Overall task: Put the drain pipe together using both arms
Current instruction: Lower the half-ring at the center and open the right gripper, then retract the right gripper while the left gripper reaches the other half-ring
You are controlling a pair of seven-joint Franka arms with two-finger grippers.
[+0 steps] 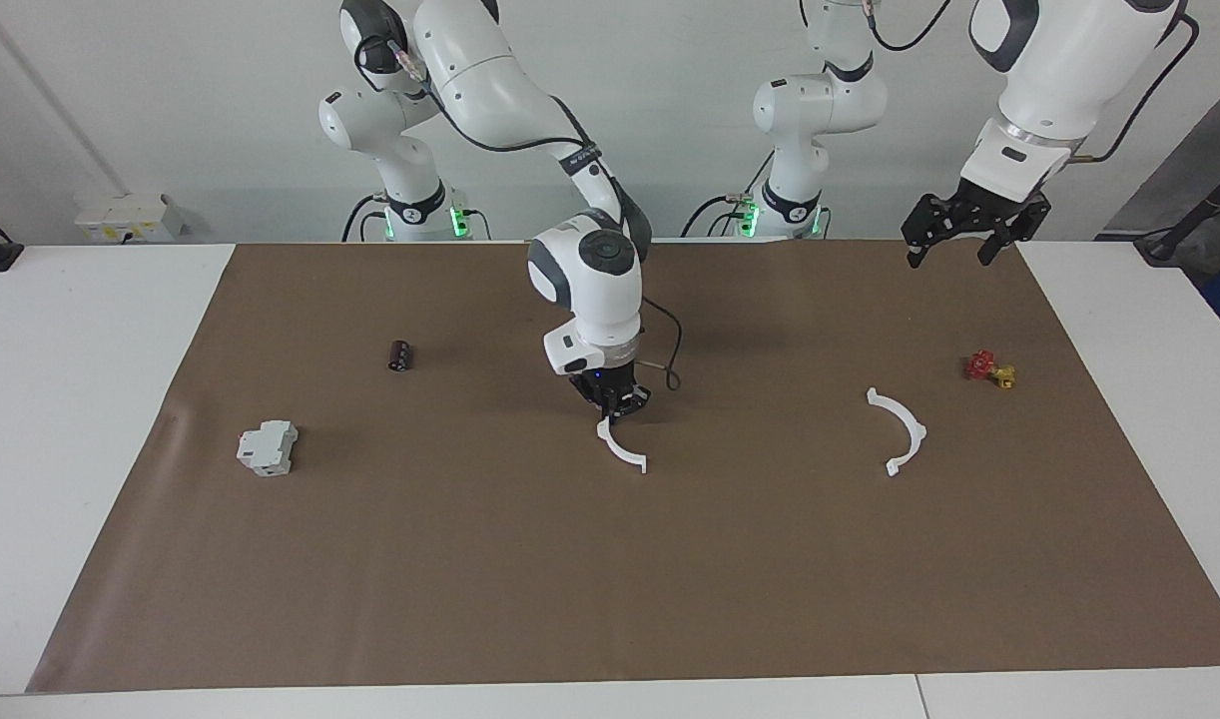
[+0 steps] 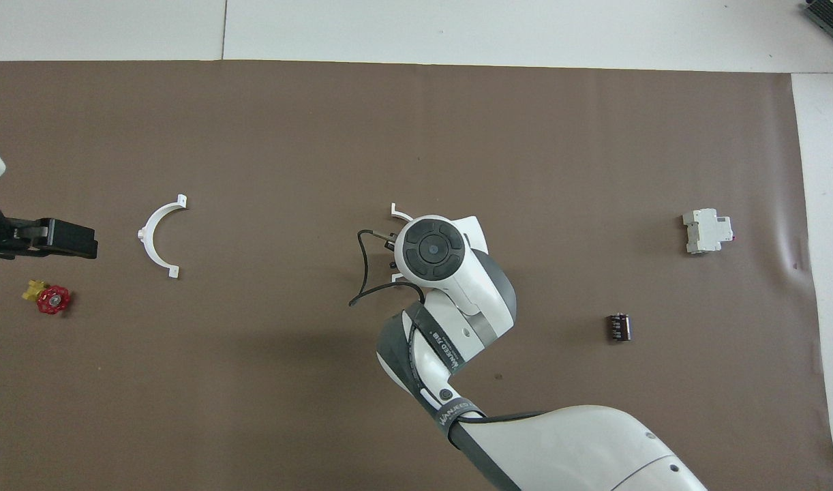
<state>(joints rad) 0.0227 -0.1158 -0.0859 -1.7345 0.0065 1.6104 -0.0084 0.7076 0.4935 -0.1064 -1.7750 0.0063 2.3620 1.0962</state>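
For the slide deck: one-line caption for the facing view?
Right gripper down at one thin white plastic half-ring mid-mat; left gripper waits raised, second half-ring untouched.

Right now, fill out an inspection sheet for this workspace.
Surface: brown mat on white table.
Job's things: two white half-rings lie apart; one half-ring at mat centre, other half-ring toward the left arm's end.
Clutter: grey-white block, dark cylinder, red-yellow valve.
Grippers: right claw down at the centre half-ring's middle; left claw open, waiting raised over the mat's edge.
Cables: black cable loops from right wrist.
Surroundings: wall socket box.
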